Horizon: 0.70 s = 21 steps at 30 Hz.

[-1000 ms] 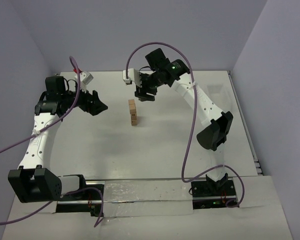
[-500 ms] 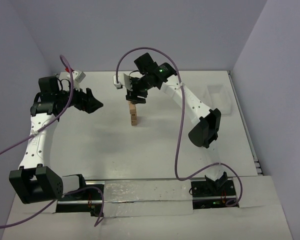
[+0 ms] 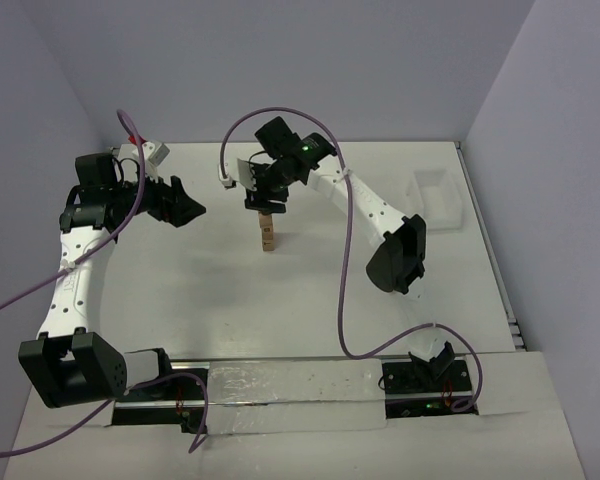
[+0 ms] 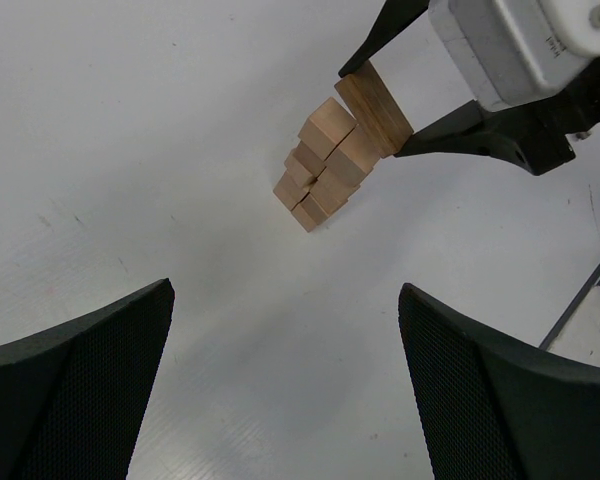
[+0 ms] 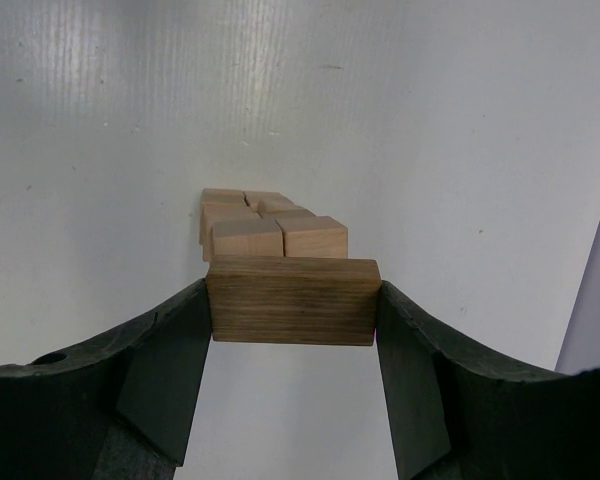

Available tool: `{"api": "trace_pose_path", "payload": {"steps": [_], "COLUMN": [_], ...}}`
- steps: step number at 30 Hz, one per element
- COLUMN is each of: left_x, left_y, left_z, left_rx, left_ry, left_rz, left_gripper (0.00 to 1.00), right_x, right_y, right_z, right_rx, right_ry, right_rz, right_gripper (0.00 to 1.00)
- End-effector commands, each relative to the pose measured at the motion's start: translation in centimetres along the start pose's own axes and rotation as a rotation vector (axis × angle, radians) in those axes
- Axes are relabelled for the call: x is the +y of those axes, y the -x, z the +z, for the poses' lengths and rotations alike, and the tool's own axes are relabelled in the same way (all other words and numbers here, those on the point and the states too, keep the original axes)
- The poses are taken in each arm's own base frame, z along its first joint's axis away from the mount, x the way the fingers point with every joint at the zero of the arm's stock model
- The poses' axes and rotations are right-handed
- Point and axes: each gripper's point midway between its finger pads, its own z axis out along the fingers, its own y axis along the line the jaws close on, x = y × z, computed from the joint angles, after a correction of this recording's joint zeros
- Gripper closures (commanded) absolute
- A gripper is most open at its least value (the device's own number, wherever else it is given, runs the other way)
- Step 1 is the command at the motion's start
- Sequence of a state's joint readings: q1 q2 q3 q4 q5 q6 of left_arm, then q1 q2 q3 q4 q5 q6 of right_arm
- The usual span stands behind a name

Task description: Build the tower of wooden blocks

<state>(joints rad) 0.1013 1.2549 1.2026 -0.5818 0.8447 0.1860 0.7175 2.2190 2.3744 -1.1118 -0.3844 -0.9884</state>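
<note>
The tower (image 3: 268,234) stands mid-table, a narrow stack of pale wood blocks; the wrist views show its cubes (image 4: 320,175) (image 5: 270,228) lying in side-by-side pairs. My right gripper (image 3: 265,198) hangs right over its top, shut on a darker, wider wood block (image 5: 292,290) (image 4: 375,108) gripped by its two ends. Whether that block touches the top cubes I cannot tell. My left gripper (image 3: 188,210) (image 4: 285,300) is open and holds nothing, well to the tower's left and facing it.
A white translucent bin (image 3: 435,198) sits at the right side of the table near the wall. The right arm's purple cable (image 3: 350,250) loops down over the table toward its base. Walls close the table on the left, back and right.
The right arm has swung left and carried the darker block from beside the tower to directly over its top. The left arm pulled back a little to the left, then stayed still.
</note>
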Motion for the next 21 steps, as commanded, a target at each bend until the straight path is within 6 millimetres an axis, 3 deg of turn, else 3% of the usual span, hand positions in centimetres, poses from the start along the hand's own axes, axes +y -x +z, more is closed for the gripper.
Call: {"api": "trace_pose_path", "payload": {"steps": [1,21], "left_x": [-0.3,-0.1], "left_y": [0.9,0.9], "left_z": [-0.1,0.0], "left_rx": [-0.033,-0.030], "left_ry": [-0.029,-0.029], "left_rz": [0.020,0.020], "left_gripper": [0.01,0.01], "right_x": [-1.1,-0.6], "right_y": [1.3,0.6], "right_z": [-0.5,0.5], "right_rx": [-0.007,0.023], "right_ry": [-0.054,-0.033], "right_rz": [-0.023,-0.021], "right_gripper": [1.00,0.84]}}
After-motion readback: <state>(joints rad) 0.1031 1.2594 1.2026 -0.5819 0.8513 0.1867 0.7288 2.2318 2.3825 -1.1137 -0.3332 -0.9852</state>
